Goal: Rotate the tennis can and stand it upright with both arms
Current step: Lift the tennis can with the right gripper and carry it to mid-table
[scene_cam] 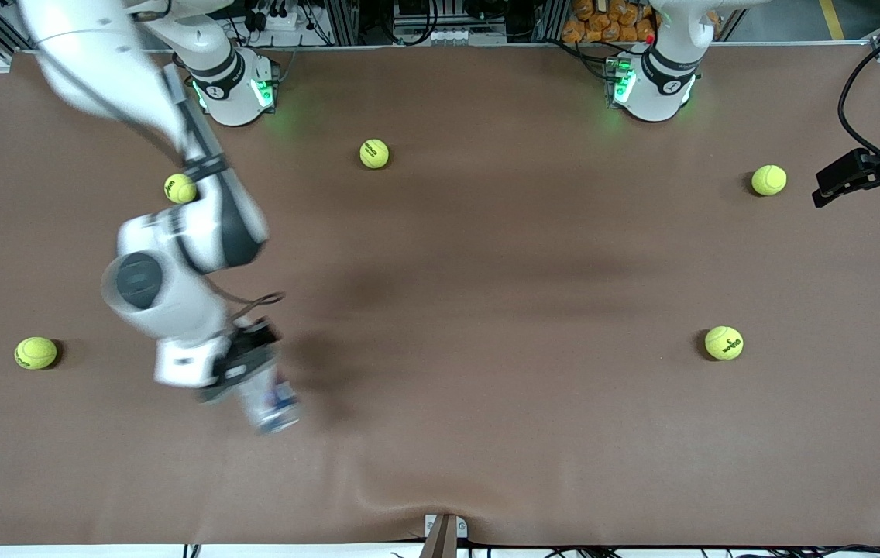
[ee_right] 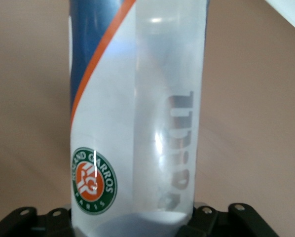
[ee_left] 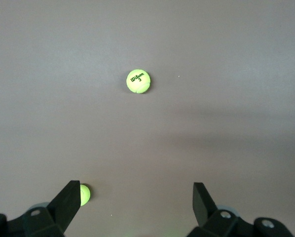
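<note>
The tennis can (scene_cam: 273, 403) is a clear tube with a white, navy and orange label. It sticks out of my right gripper (scene_cam: 242, 366) toward the front camera's edge of the table, at the right arm's end. The right wrist view shows the tennis can (ee_right: 137, 113) filling the space between the jaws of the right gripper (ee_right: 132, 224), which is opening at its end. Whether the can touches the table I cannot tell. My left gripper (scene_cam: 825, 194) waits open over the left arm's end of the table; in its own wrist view the left gripper (ee_left: 137, 197) holds nothing.
Several yellow-green tennis balls lie scattered on the brown table: one (scene_cam: 374, 153) near the robots' bases, one (scene_cam: 180, 188) beside the right arm, one (scene_cam: 36, 353) at the right arm's end, and two (scene_cam: 768, 180) (scene_cam: 723, 342) toward the left arm's end.
</note>
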Available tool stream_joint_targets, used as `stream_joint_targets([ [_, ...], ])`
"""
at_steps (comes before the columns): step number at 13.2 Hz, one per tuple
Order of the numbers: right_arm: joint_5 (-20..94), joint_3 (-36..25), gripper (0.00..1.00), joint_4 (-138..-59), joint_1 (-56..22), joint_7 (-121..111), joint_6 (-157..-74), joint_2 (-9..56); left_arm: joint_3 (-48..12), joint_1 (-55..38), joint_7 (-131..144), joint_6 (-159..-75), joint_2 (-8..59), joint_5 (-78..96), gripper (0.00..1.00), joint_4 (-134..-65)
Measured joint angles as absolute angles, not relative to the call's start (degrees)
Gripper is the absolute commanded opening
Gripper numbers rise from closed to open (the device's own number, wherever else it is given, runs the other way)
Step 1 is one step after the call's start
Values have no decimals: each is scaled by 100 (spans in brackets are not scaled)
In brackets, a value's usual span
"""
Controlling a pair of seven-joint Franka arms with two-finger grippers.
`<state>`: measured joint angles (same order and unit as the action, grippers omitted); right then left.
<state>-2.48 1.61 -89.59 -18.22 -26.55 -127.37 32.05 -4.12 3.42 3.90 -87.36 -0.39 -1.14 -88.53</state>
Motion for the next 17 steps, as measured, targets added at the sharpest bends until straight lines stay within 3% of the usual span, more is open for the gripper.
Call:
stream_joint_targets([
  [3,-282,169,54,-9033,-2760,-3596,-13298,3439,-413,342,390,-8736,-39,-114,100,-8854],
  [5,-635,163,64,-9066,-3382,-3836,-13854,3769,-421,336,390,-8735,-37,-114,100,-8858],
  [9,-1603,145,65,-8879,-4182,-3904,-14263,4389,-457,301,390,-8730,28,-114,100,-8874],
  [10,-1806,143,72,-8758,-4309,-3904,-14252,4503,-457,309,390,-8705,34,-114,100,-8874],
  [11,-1913,134,100,-8671,-4385,-3904,-14241,4597,-448,324,390,-8628,33,-114,100,-8869],
  [17,-1969,11,100,-8492,-4359,-3970,-14245,4737,-438,324,396,-8541,10,-114,100,-8849],
])
